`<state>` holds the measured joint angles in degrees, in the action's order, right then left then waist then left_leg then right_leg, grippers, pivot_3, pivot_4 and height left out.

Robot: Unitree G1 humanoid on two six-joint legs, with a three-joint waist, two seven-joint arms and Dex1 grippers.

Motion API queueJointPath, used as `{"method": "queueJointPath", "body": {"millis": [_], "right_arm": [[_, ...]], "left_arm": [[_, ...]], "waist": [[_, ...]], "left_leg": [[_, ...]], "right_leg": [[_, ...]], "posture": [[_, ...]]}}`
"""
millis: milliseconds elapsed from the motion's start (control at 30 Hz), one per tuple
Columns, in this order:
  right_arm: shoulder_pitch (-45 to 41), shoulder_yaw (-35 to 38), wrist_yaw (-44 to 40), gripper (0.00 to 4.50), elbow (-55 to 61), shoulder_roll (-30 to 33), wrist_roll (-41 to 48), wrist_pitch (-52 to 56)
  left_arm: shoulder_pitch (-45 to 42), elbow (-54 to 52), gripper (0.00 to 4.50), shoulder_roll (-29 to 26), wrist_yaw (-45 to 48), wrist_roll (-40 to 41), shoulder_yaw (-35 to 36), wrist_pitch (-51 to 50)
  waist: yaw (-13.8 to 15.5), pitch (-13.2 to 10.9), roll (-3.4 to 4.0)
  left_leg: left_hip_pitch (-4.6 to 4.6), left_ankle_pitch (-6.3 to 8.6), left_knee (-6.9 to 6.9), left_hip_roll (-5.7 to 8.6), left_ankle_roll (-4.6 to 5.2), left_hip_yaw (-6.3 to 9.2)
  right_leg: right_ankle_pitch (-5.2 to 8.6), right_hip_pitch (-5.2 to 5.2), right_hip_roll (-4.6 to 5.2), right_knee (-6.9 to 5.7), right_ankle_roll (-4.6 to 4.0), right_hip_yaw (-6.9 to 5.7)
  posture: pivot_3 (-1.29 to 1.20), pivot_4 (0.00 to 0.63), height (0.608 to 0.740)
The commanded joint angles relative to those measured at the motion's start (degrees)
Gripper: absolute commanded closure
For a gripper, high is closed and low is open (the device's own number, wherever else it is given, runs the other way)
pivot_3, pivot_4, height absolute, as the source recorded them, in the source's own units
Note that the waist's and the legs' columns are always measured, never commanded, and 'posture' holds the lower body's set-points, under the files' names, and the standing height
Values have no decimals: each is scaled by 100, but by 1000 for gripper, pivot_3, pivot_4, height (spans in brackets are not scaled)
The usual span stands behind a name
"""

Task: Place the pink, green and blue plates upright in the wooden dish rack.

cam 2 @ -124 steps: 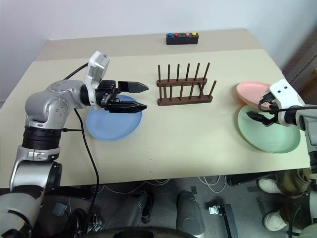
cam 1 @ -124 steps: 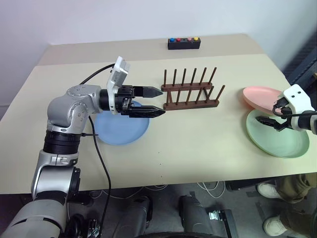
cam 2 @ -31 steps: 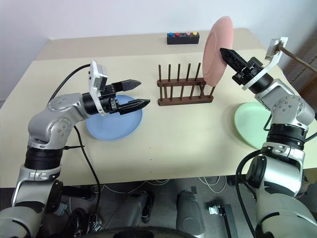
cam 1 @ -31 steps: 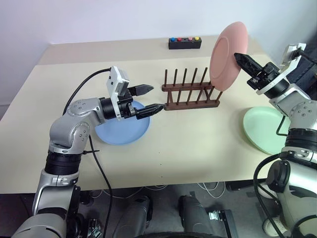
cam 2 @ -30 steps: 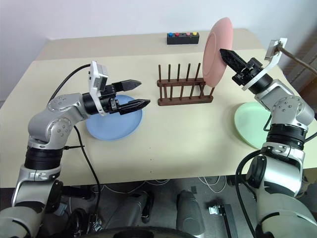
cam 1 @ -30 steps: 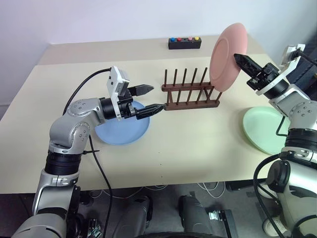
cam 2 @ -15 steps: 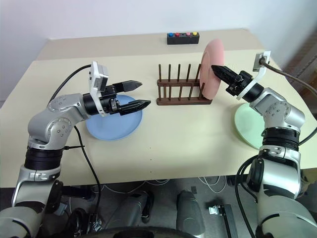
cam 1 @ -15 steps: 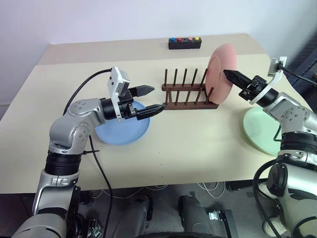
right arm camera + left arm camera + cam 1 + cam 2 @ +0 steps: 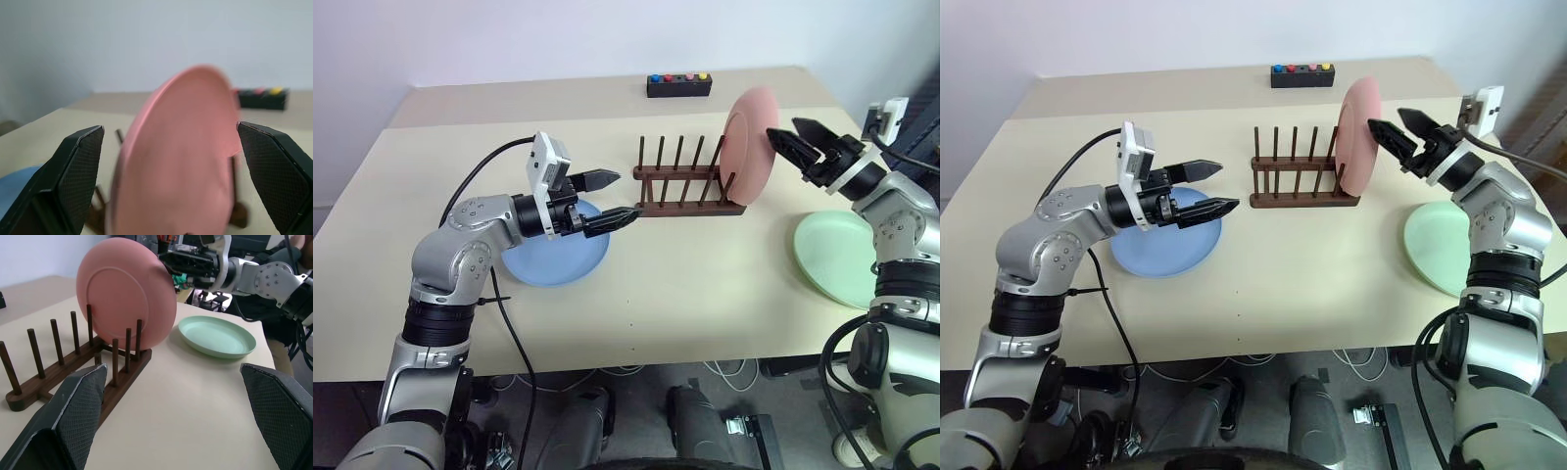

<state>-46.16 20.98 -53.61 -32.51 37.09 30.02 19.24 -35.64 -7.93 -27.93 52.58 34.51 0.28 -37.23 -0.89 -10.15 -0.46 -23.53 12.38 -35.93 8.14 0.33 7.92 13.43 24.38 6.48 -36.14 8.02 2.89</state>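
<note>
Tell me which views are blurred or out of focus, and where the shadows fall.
Right wrist view: the pink plate is soft and out of focus, the wooden dish rack behind it smeared. Left wrist view: plate and rack are sharp, while the left gripper's near fingers loom large. Eye views: even lighting, crisp, with soft shadows under the rack and beside the green plate and blue plate.

The pink plate point(image 9: 751, 145) covers the right end of the wooden dish rack point(image 9: 688, 191); which pegs flank it cannot be confirmed from the head views. In the right wrist view, the pink plate is blurred and its lower rim is cut off. The left gripper point(image 9: 619, 197) overlaps part of the blue plate point(image 9: 554, 258). The green plate point(image 9: 1439, 250) is partly hidden behind the right arm.
</note>
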Motion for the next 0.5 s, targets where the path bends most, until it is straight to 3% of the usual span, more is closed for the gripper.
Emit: {"method": "queueJointPath", "body": {"millis": [33, 233, 333, 500], "right_arm": [[63, 347, 257, 57, 684, 229, 158, -97], [979, 717, 286, 57, 2106, 840, 843, 1243], [2385, 484, 46, 57, 3113, 1525, 367, 1517], [3614, 362, 138, 57, 4019, 1989, 273, 2206]], "left_arm": [[-79, -181, 0, -4, 103, 142, 20, 10], [-75, -162, 0, -78, 393, 248, -91, -114], [-69, -142, 0, -63, 648, 194, -308, -69], [-61, 46, 0, -2, 959, -189, -694, 414]], "waist": [[3, 0, 0], [44, 0, 0], [65, 1, 0], [2, 7, 14]], "left_leg": [[0, 0, 0, 0, 0, 0], [-2, 1, -3, 2, 2, 3], [0, 2, 0, 1, 3, 3], [3, 4, -6, 1, 6, -13]], "right_leg": [[0, 0, 0, 0, 0, 0], [0, -4, 2, 6, 0, -1], [1, -5, 3, 5, 0, -2], [1, -6, 6, 3, 1, 9]], "posture": [[0, 150, 740], [0, 150, 740], [0, 150, 740], [0, 150, 740]]}}
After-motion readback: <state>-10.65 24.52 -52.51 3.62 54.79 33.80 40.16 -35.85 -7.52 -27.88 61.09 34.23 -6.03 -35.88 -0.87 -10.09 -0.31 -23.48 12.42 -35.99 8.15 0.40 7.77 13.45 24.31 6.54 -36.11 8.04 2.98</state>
